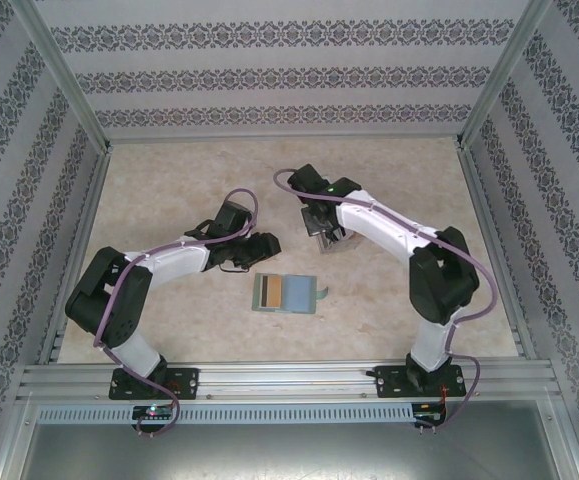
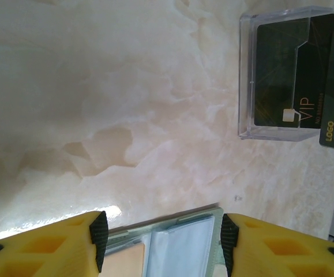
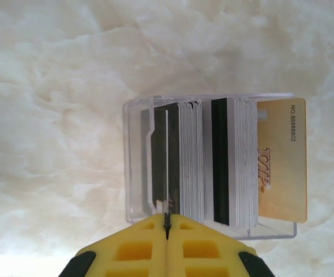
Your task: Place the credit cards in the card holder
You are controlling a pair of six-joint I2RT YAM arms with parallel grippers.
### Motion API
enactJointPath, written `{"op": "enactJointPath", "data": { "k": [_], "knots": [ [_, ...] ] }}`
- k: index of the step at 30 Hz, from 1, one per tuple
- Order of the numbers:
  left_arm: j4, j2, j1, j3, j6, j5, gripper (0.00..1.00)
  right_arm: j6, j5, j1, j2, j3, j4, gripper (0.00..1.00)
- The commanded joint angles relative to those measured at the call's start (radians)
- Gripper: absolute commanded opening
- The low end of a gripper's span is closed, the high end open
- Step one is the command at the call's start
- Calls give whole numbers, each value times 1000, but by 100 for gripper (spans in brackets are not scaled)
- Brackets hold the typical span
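Yellow-fingered right gripper (image 3: 167, 224) clenched on the edge of one dark card (image 3: 157, 156), lifted out above the credit cards (image 3: 236, 161) in a clear box (image 3: 133, 173) straight ahead of its fingertips. Left gripper (image 2: 164, 241) released, jaws apart, open green wallet (image 2: 184, 249) lying flat just under and between its tips.

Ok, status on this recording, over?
Right end effector shut on one card, lifted out above the clear box. Left end effector open, beside the card holder. Holder lies open, unobstructed.
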Motion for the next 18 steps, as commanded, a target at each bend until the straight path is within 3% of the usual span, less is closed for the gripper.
{"op": "enactJointPath", "data": {
  "k": [1, 6, 10, 18],
  "knots": [
    [72, -14, 32, -20, -40, 71, 57, 80, -124, -14, -106, -64, 76, 0],
    [174, -32, 68, -43, -94, 165, 61, 239, -272, -25, -278, -234, 257, 0],
    [330, -28, 101, -75, -148, 255, 69, 436, -409, -36, -413, -434, 506, 0],
    [652, 25, 116, -102, -286, 429, 73, 669, -551, -39, -531, -709, 902, 0]
  ]
}}
